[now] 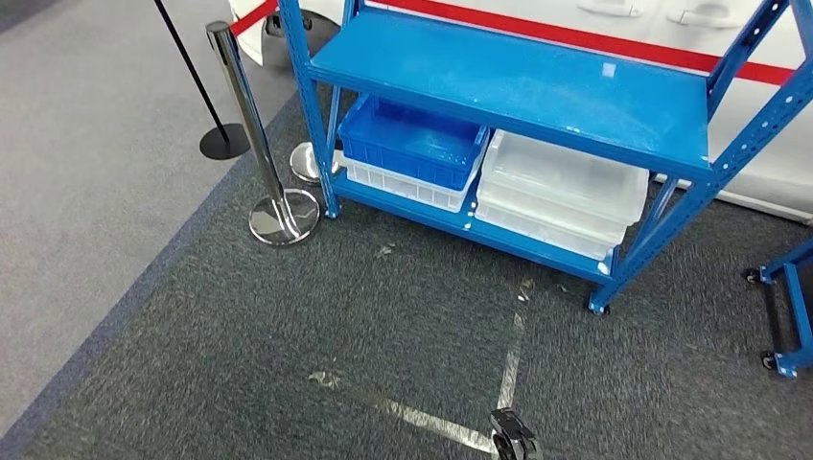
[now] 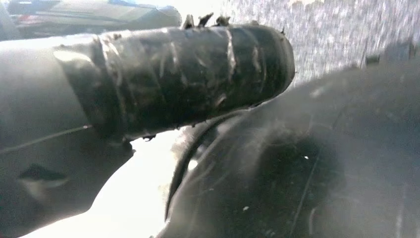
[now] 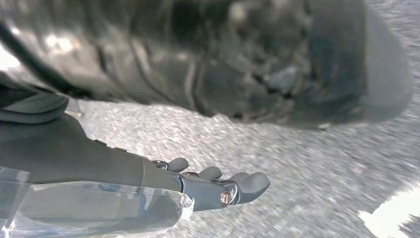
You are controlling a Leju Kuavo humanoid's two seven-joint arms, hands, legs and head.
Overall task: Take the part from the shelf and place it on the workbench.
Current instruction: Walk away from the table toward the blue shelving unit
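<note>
The blue metal shelf (image 1: 518, 81) stands ahead of me on dark carpet, and its upper board shows a bare blue surface. On its lower board sit a blue bin (image 1: 412, 139) on a white crate and, beside it, stacked clear bins (image 1: 566, 187). My right hand (image 3: 213, 186) hangs over the carpet with its fingers stretched out and apart, holding nothing. In the left wrist view, my left hand (image 2: 173, 79) is a thick, tape-wrapped thumb seen close up. Its other fingers are hidden.
Two chrome stanchions (image 1: 268, 144) with a red belt and a black post (image 1: 206, 96) stand left of the shelf. A blue wheeled frame (image 1: 786, 307) is at the right edge. White tape lines (image 1: 508, 369) mark the carpet. Behind the shelf is a white car.
</note>
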